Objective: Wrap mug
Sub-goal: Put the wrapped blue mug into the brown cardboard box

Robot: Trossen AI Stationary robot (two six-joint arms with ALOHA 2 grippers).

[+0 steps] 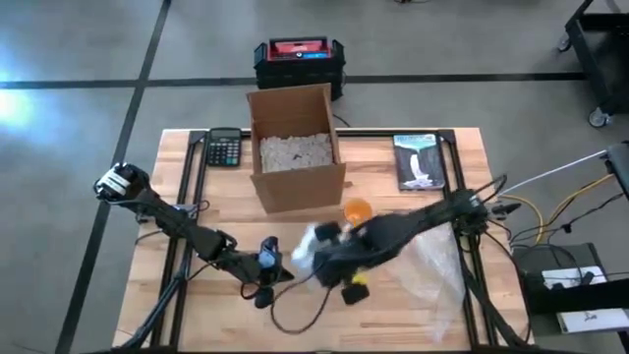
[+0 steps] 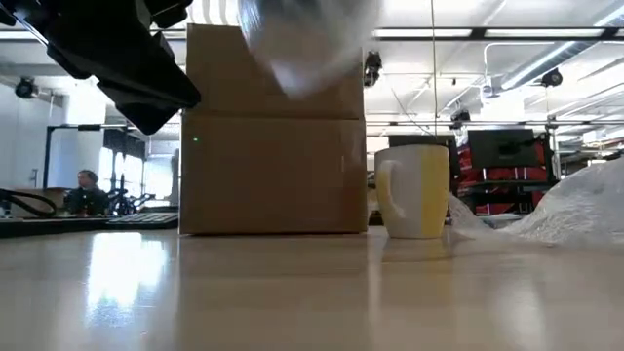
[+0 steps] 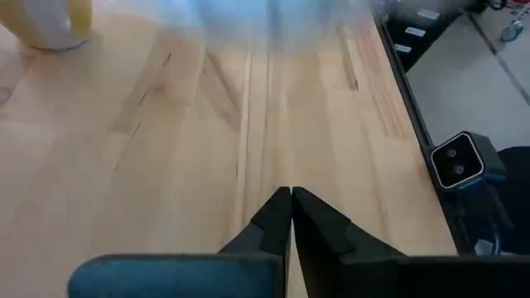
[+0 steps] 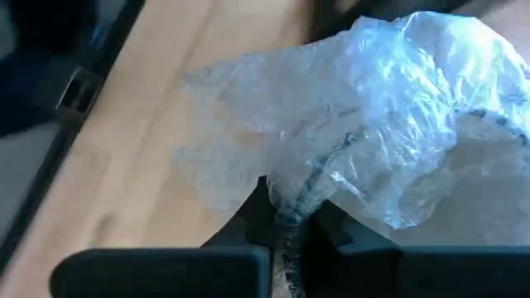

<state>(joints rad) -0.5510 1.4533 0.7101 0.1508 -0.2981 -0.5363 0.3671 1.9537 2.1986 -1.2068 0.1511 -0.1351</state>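
The mug (image 1: 356, 209), white and yellow outside and yellow inside, stands upright on the wooden table in front of the cardboard box (image 1: 295, 147); the low view shows the mug (image 2: 414, 190) with its handle toward the box. My right gripper (image 4: 290, 217) is shut on crumpled clear plastic wrap (image 4: 364, 116), a little to the near left of the mug (image 1: 316, 248). More of the wrap (image 1: 437, 270) lies on the table at the right. My left gripper (image 3: 291, 195) hovers shut with nothing between its fingers, close to the table's near edge (image 1: 263, 285). My right gripper pinches a gathered, crumpled bunch of the wrap (image 4: 291, 199) between its two fingers; how many layers cannot be told. The held end (image 1: 303, 246) is raised off the table and shows blurred high in the low view (image 2: 302, 39).
The open cardboard box holds packing fill (image 1: 293, 152). A calculator (image 1: 224, 147) lies at the far left, a booklet (image 1: 418, 162) at the far right. A black and red case (image 1: 298, 61) stands on the floor beyond the table. Bare wood lies along the near left.
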